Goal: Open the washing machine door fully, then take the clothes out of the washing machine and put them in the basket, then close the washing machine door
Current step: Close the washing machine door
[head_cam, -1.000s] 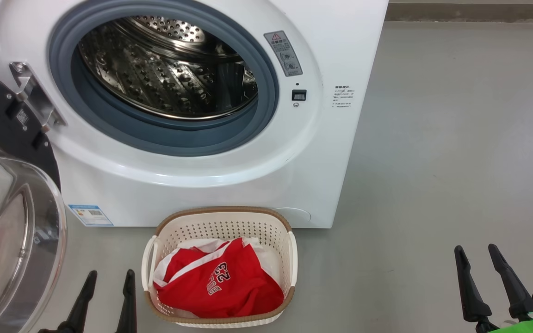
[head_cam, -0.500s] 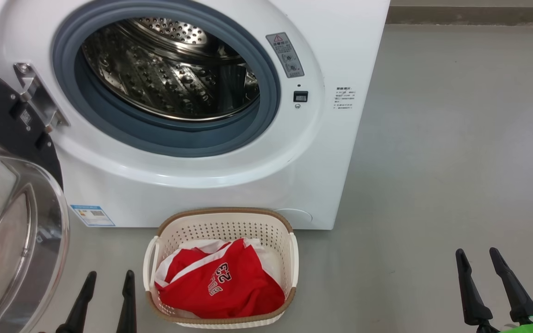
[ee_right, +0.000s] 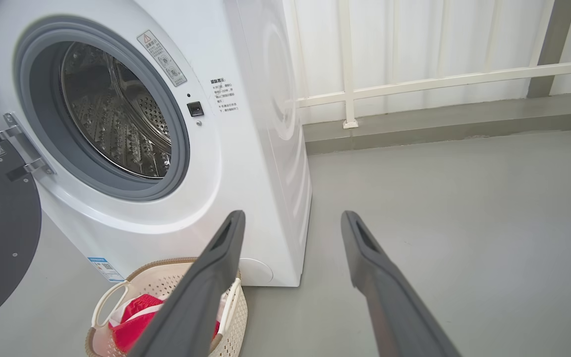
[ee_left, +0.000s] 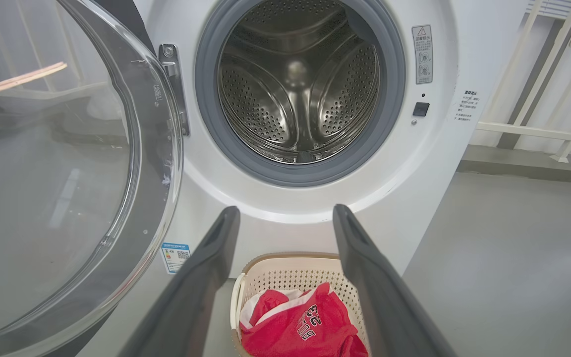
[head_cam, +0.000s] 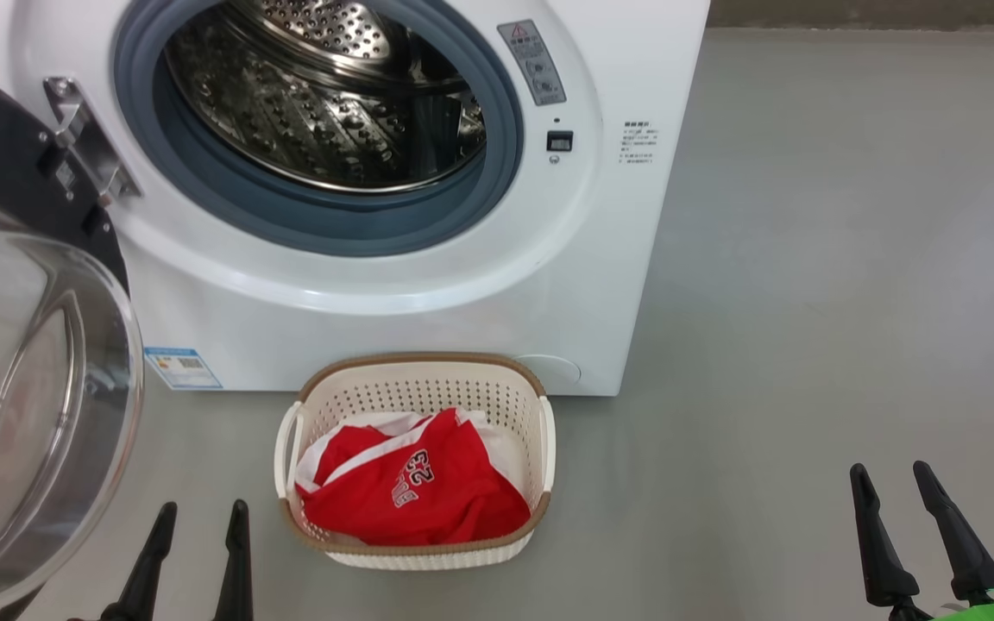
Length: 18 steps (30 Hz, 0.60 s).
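The white washing machine [head_cam: 600, 216] stands ahead with its steel drum [head_cam: 324, 95] empty. Its door [head_cam: 31, 405] hangs swung open at the left, glass bowl facing out; the door [ee_left: 62, 173] also fills the left of the left wrist view. On the floor before the machine sits the cream basket [head_cam: 415, 388] holding the red clothes [head_cam: 415, 492] with the black "23". My left gripper [head_cam: 199, 517] is open at the lower left, just left of the basket. Far right, my right gripper [head_cam: 890, 479] is open over bare floor. Both hold nothing.
Grey floor [head_cam: 825, 302] stretches to the right of the machine. A white railing [ee_right: 414, 82] and pale wall stand behind it. A blue sticker [head_cam: 182, 368] marks the machine's lower front.
The whole head view has shifted: machine and basket sit higher in the picture now, so the camera moved. Both grippers stay open and empty.
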Motion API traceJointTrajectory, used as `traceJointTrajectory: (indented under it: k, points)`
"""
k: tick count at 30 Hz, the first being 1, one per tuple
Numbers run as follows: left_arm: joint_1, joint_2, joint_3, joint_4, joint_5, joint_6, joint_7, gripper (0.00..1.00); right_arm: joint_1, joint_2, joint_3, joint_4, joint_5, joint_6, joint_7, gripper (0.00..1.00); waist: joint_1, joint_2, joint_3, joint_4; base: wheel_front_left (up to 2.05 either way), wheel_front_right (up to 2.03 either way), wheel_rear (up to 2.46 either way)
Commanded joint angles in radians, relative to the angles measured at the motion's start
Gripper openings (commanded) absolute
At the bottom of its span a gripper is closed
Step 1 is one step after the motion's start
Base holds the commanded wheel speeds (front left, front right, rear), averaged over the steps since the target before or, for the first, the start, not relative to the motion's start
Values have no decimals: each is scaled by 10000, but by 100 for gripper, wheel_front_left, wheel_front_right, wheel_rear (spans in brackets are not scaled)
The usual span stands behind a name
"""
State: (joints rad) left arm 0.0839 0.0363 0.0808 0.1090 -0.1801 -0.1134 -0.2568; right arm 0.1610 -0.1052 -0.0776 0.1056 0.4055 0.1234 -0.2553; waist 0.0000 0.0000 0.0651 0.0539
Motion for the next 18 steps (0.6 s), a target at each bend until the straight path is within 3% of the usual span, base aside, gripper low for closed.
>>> traceJointTrajectory:
  k: [1,18]
  points:
    - [-77,139,322,-336,-40,72,-49,100,-181,-232,216,-281,42,73,-65,100,0,0,26,-2,-73,73,0]
    - [-136,139,146,-269,-117,48,-49,100,-211,-212,195,-293,-2,73,-65,100,0,0,69,86,-10,10,0]
